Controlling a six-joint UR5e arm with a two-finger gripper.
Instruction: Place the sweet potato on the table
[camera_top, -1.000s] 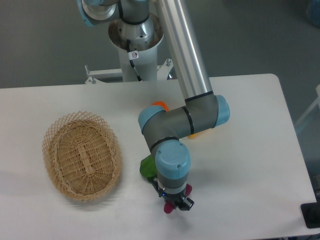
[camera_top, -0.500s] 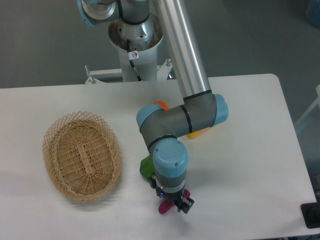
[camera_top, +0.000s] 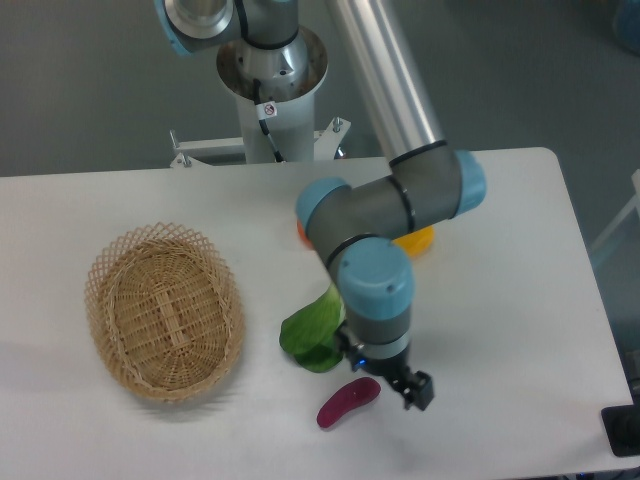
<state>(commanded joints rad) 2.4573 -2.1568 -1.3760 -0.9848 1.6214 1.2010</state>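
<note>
The sweet potato (camera_top: 348, 402) is a small magenta-purple oblong. It lies on the white table (camera_top: 520, 300) near the front edge, free of the gripper. My gripper (camera_top: 408, 385) hangs just to the right of it, a little above the table, with nothing between its jaws. The wrist hides most of the jaws, and only one dark fingertip (camera_top: 420, 391) shows clearly. The jaws look apart.
A green leafy vegetable (camera_top: 312, 332) lies just left of the arm, behind the sweet potato. An oval wicker basket (camera_top: 165, 310) stands at the left. A yellow-orange vegetable (camera_top: 415, 240) and an orange piece (camera_top: 301, 232) lie partly hidden behind the arm's elbow.
The gripper let go of the sweet potato, which now lies on the table. The arm has lifted and swung to the right, uncovering more of the green vegetable.
</note>
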